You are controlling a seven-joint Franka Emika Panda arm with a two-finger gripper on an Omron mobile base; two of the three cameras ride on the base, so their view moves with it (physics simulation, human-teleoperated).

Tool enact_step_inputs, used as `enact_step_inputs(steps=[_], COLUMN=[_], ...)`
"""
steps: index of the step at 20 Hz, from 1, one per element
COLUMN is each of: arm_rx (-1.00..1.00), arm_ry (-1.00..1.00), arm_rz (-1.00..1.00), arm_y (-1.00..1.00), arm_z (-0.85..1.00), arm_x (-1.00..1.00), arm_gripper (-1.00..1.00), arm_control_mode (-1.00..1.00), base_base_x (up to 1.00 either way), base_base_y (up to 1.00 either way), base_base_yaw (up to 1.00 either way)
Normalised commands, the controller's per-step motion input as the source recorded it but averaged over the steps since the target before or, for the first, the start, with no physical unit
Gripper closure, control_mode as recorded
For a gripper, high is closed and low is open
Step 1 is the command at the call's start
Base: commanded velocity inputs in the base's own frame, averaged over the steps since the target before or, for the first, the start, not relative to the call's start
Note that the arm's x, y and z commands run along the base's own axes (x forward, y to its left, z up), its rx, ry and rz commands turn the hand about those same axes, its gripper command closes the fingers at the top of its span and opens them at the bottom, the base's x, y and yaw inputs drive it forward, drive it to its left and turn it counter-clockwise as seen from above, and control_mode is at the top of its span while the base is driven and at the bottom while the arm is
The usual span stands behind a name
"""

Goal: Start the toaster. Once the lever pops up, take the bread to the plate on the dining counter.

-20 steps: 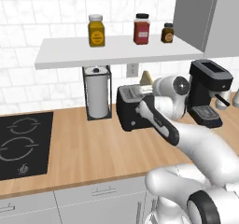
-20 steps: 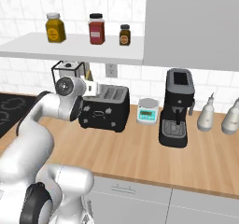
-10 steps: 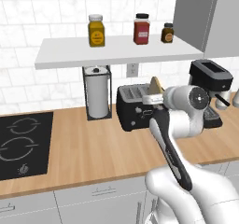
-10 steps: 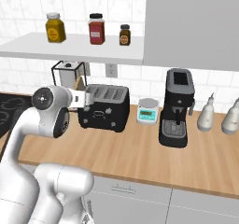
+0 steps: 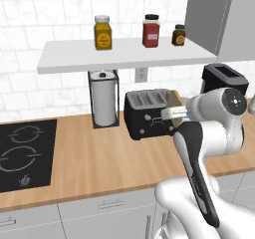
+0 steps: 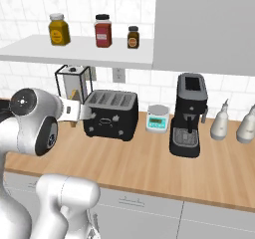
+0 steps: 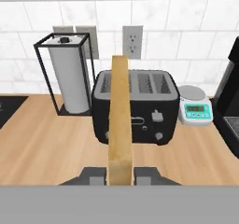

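1. Gripper (image 7: pixel 119 174) pinched on bread (image 7: pixel 119 120), slice held edge-on and upright.
2. Bread clear of toaster (image 7: pixel 135 107), which sits at 12 o'clock beyond it.
3. Advised: keep pinch firm, hold slice upright, swing slowly clear of paper towel holder (image 7: pixel 70 76) at 10 o'clock.

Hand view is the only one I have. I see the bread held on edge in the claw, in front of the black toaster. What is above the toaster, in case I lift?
Observer: A white shelf hangs on the tiled wall above the toaster, with three jars on it. The bread in the shut claw is lower than the shelf.
Operator: Thank you. And what stands further to the right on the counter?
Observer: Past the black coffee machine stand two pale bottles, side by side near the wall.
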Motion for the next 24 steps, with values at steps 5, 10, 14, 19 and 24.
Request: enact_step_inputs(steps=[5, 10, 14, 19, 24], arm_rx=[0.00, 0.00, 0.00, 0.00, 0.00], arm_ry=[0.14, 0.02, 0.00, 0.00, 0.00], arm_rz=[0.00, 0.00, 0.00, -0.01, 0.00], arm_y=[0.00, 0.00, -0.04, -0.14, -0.14], arm_z=[0.22, 0.16, 0.25, 0.21, 0.02], arm_x=[-0.64, -0.59, -0.22, -0.29, -0.37], arm_gripper=[1.00, 1.00, 1.00, 1.00, 1.00], arm_control_mode=[-1.00, -1.00, -1.00, -1.00, -1.00], base_base_x=[0.00, 0.00, 0.00, 0.00, 0.00], base_base_y=[0.00, 0.00, 0.00, 0.00, 0.00], base_base_yaw=[0.00, 0.00, 0.00, 0.00, 0.00])
